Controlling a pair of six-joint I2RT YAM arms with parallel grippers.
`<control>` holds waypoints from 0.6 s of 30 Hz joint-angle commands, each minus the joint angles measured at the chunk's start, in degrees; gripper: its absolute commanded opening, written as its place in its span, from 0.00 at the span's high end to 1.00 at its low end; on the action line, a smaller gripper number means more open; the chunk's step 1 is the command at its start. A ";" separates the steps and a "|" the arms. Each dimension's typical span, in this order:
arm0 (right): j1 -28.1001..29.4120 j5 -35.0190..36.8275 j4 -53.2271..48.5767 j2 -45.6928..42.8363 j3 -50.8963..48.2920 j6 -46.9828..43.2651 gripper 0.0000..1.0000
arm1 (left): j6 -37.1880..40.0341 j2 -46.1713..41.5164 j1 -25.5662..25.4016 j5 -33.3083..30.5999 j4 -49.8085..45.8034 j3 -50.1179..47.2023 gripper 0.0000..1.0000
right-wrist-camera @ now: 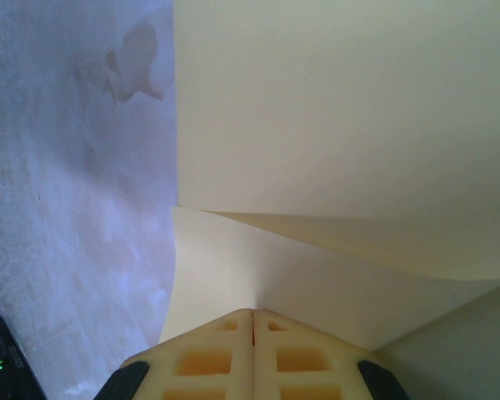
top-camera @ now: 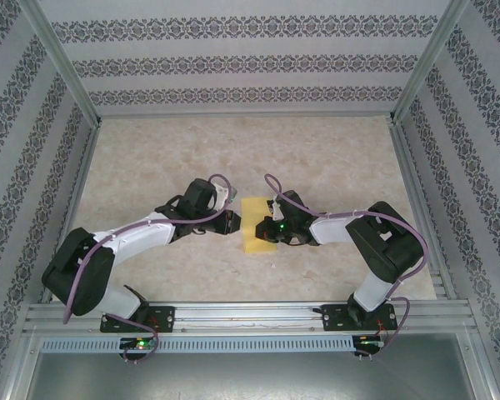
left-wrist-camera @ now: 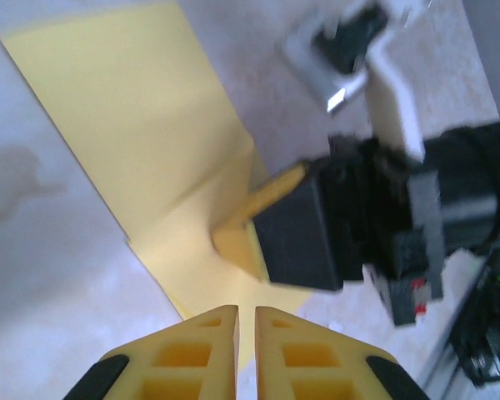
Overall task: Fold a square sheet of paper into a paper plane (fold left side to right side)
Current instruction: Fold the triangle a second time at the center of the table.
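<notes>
Top external: paper (top-camera: 252, 212) lies mid-table as a narrow rectangle, between left gripper (top-camera: 236, 225) and right gripper (top-camera: 267, 232), with the task at an early stage
Judging by that outline, the left-to-right half fold looks made. Left wrist shows one layer standing up off the lower one, though, so the crease is not yet flat. No nose point or wings show, so most of the plane is left to fold. Right gripper has its fingers (right-wrist-camera: 208, 358) fully together, tips on the paper where the raised layer meets the flat one; whether they pinch a layer or only press down I cannot tell. Left gripper hovers at the paper's edge, fingers (left-wrist-camera: 183, 354) nearly together with a thin slit between and nothing in it
</notes>
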 commanded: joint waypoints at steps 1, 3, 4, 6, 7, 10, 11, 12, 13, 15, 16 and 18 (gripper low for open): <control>-0.26 1.05 -2.84 0.79 -1.73 0.42 1.00 | -7.48 1.94 -2.79 6.94 6.42 -2.63 0.89; -0.22 1.01 -2.84 0.79 -1.81 0.38 1.00 | -9.78 3.79 -3.72 8.39 10.15 -3.31 0.90; -0.29 1.01 -2.84 0.79 -1.82 0.42 1.00 | -10.77 4.68 -4.01 8.81 12.02 -3.72 0.90; -0.29 1.09 -3.05 0.88 -1.75 0.34 1.00 | -11.94 6.15 -4.19 9.22 14.96 -4.29 0.91; -0.28 1.10 -3.24 0.95 -1.73 0.25 1.00 | -12.06 6.82 -4.19 9.37 15.63 -4.33 0.91; -0.32 1.10 -3.52 1.14 -1.64 0.10 1.00 | -11.71 8.19 -4.36 9.70 16.16 -3.89 0.92; -0.34 1.10 -3.54 1.23 -1.60 0.09 1.00 | -11.57 8.67 -4.49 9.94 16.55 -3.84 0.92; -0.41 1.16 -3.68 1.27 -1.56 0.07 1.00 | -11.34 9.07 -4.45 10.15 16.47 -3.67 0.92; -0.35 1.19 -3.81 1.32 -1.53 0.07 1.00 | -10.79 9.58 -4.54 10.11 15.92 -3.33 0.92; -0.23 1.36 -4.20 1.32 -1.55 -0.01 1.00 | -8.80 10.28 -4.65 9.59 13.36 -2.47 0.92; -0.31 1.52 -4.41 1.28 -1.55 -0.11 1.00 | -7.70 10.57 -4.71 9.30 11.73 -2.03 0.92; -0.33 1.54 -4.67 1.32 -1.49 -0.35 1.00 | -6.09 11.10 -4.72 8.77 9.44 -1.26 0.92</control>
